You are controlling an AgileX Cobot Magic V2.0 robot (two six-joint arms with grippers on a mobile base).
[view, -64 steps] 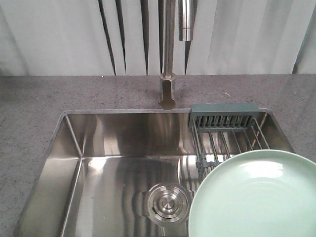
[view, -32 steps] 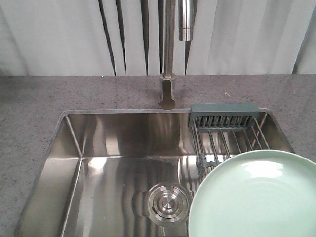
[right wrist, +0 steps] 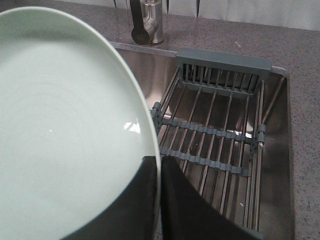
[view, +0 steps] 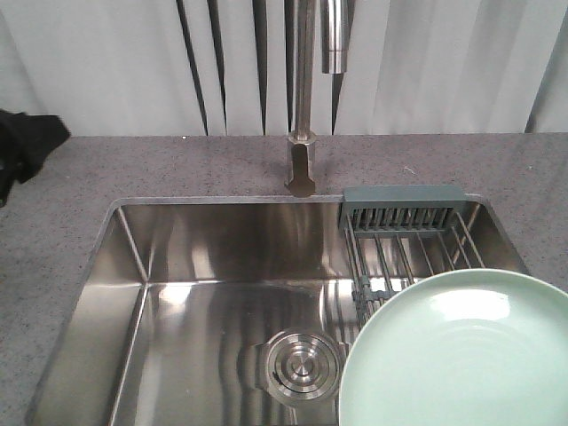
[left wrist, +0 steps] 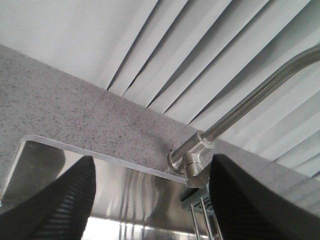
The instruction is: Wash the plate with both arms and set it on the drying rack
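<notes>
Over the sink (view: 222, 240), toward 4 o'clock: we see the plate (view: 453, 351), pale mint green and plain. Its hollow face is turned up toward us. It hides the near end of the drying rack (view: 404, 232), and the picture edge cuts off its near and right sides.
Right jaws: closed on the plate's rim, with one black finger (right wrist: 192, 215) on each side of it, at 6 o'clock in the right wrist view.
Left jaws: open wide. Two ribbed black pads (left wrist: 60, 205) stand well apart with nothing between them, facing the sink's far edge and the base of the tap (left wrist: 192, 162).
Drying rack: steel bars with grey-green end pieces, seated in the sink's 2 o'clock corner, slotted end against the far wall. We cannot tell whether the plate touches it.
Drain (view: 302, 368): round steel, on the sink floor just beside the plate's 9 o'clock rim.
Tabletop (view: 133, 169): grey, speckled, surrounding the sink; the tap rises from it at 12 o'clock.
Black shape (view: 27, 146): at the 9 o'clock edge of the front view, above the tabletop. It is our left gripper.
Backdrop: pale vertical slats (view: 106, 62).
</notes>
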